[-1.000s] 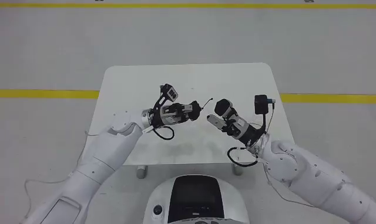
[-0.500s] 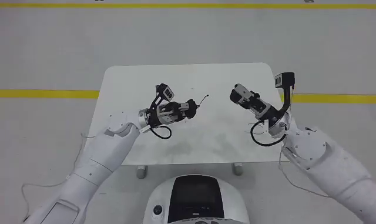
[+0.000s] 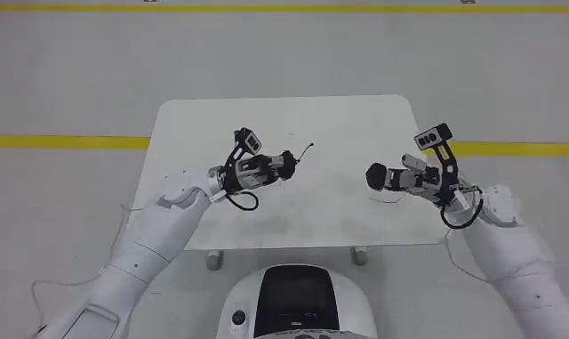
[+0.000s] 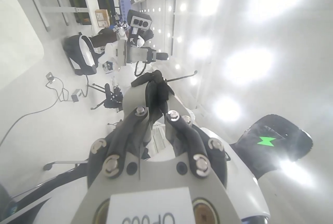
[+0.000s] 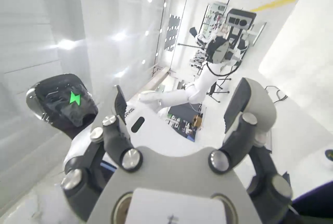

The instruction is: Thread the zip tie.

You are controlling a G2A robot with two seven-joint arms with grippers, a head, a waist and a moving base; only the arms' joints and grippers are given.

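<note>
The white table [image 3: 356, 117] is unchanged; both arms work above it. The principal change is in the right arm [image 3: 498, 223]. A second ago it stands at the table's middle, its gripper just beside the left one. Half a second ago it is already swung outward, and now it sits at the table's right edge, well apart from its partner. The left arm [image 3: 178, 201] shows almost no displacement over the same interval and remains over the middle-left of the table. The right gripper [image 3: 378, 175] points back toward the left arm; its own wrist view shows the right gripper [image 5: 182, 97] released, fingers [image 5: 256, 102] spread wide with nothing between them. The left gripper [image 3: 286, 161] is clenched on the zip tie [image 3: 304, 151], and the wrist view confirms the left gripper [image 4: 156, 89] closed on the dark bunched part. The zip tie [image 4: 179, 77] is therefore held in the air above the table, its thin strap projecting from the fingertips toward the right arm and ending in a small hooked tip. In my judgement the two-handed stage is still to come, and the right arm is only repositioning, its gripper open. Whether the strap has passed through its head cannot be confirmed; no closed loop is discernible.
</note>
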